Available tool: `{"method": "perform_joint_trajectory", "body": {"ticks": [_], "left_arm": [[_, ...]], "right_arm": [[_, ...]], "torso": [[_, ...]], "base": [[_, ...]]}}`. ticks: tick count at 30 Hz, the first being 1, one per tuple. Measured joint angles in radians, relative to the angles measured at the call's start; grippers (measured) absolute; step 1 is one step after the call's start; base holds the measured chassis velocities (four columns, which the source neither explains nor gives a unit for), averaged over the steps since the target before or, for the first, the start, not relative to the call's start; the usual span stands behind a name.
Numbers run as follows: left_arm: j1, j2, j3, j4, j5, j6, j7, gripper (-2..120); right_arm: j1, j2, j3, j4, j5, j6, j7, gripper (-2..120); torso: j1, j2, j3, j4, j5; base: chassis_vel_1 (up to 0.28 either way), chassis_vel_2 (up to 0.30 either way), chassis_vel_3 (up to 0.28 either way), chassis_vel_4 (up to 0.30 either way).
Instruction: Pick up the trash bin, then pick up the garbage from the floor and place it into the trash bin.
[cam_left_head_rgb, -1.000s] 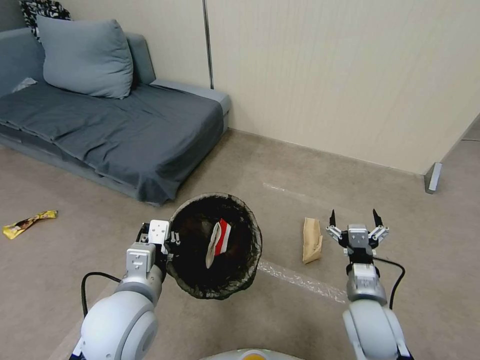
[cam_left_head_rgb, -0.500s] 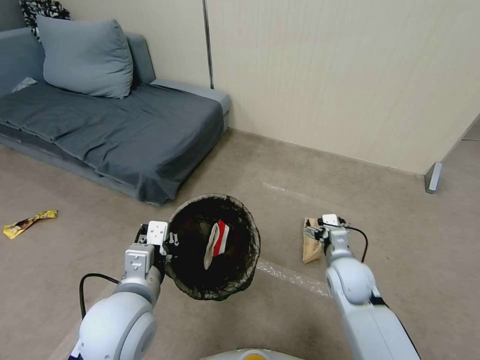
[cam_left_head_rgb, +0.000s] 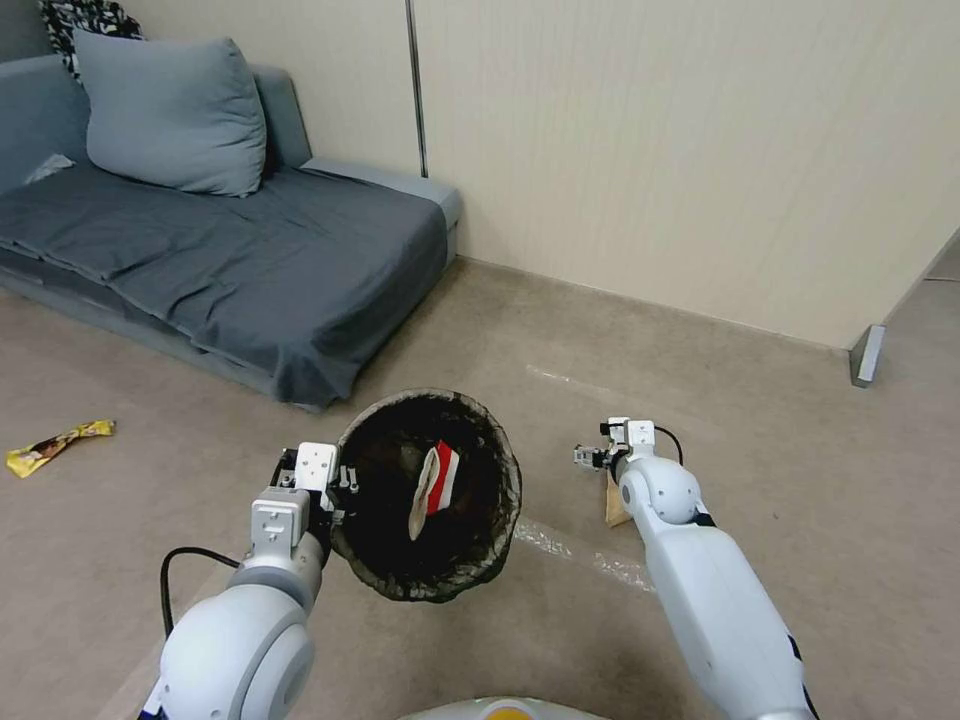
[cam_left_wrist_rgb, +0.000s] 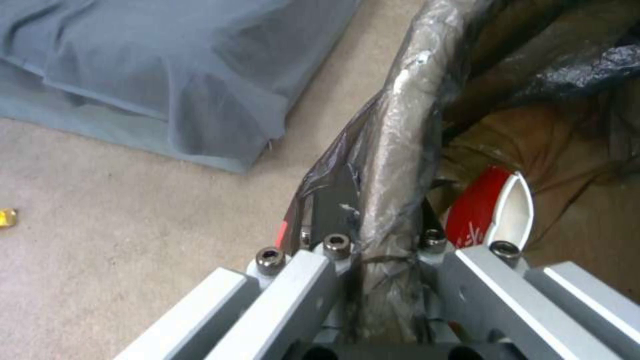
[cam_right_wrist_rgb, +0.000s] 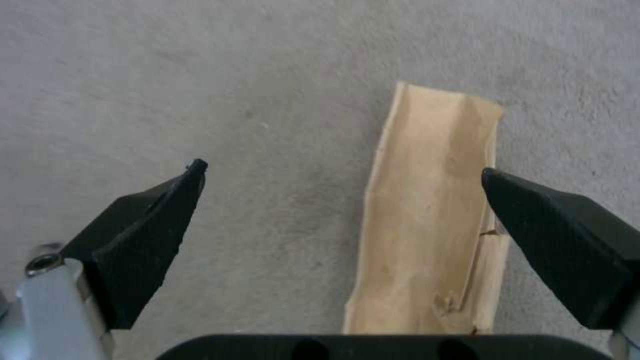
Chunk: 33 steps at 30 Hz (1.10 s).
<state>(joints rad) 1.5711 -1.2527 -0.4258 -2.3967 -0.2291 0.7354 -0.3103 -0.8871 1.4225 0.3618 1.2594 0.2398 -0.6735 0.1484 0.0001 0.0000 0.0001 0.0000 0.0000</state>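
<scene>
Above the carpeted floor (cam_left_head_rgb: 500, 320) by the sofa (cam_left_head_rgb: 230, 250) hung the bin (cam_left_head_rgb: 430, 490), its rim pinched by the left gripper (cam_left_wrist_rgb: 387, 250), while the right gripper (cam_right_wrist_rgb: 343, 175), spread wide, straddled the flat paper bag (cam_right_wrist_rgb: 427, 220): probably light, soft, best pinched across its width.

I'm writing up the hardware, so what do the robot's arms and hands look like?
Both arms have smooth white-grey rounded shells with boxy silver wrist blocks and a looping black cable. The left hand has silver metal bars with hex bolts; the right hand has black, wedge-shaped, pointed fingers.
</scene>
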Motion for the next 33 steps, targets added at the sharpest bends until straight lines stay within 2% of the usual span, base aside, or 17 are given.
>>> {"method": "perform_joint_trajectory", "body": {"ticks": [7,25,33], "left_arm": [[0.000,-0.001,0.000,0.002,0.001,0.000,0.000,0],[0.000,0.002,0.004,0.008,0.002,0.000,0.001,0],[0.002,0.008,0.003,0.004,0.007,0.000,0.001,0]], "right_arm": [[0.036,-0.002,0.007,-0.084,-0.020,0.015,-0.001,100],[0.018,-0.024,0.037,-0.151,-0.043,0.046,-0.011,100],[0.006,-0.020,0.053,-0.226,-0.050,0.076,-0.023,100]], "torso": [[0.000,0.000,0.000,0.0000,0.0000],[0.000,0.000,0.000,0.0000,0.0000],[0.000,0.000,0.000,-0.0001,-0.0001]], "base": [[0.000,0.000,0.000,0.000],[0.000,0.000,0.000,0.000],[0.000,0.000,0.000,0.000]]}}
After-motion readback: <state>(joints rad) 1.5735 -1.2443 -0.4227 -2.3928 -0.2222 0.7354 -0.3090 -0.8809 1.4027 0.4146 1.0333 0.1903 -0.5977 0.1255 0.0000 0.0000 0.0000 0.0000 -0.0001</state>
